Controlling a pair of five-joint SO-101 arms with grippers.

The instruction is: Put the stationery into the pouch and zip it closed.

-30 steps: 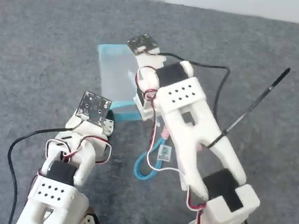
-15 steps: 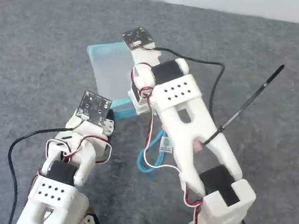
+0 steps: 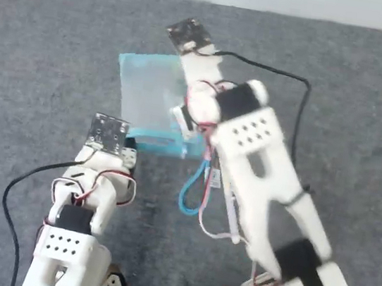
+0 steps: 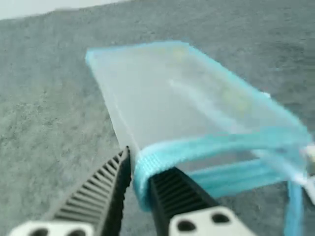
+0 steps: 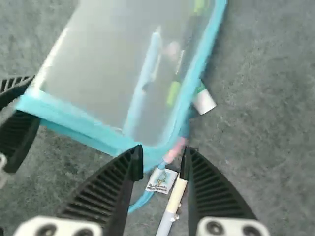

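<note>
Pouch (image 3: 148,94) lies pinched at its near-left corner by the left gripper (image 4: 141,166), while the right gripper (image 5: 163,151) hovers above a pen (image 5: 170,206), jaws part open.

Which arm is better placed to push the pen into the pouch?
Right. The right hand is part open above the pen near the mouth of the pouch, so it could likely grip and push it in. The left hand is clamped on the pouch's corner, steadying it.
</note>
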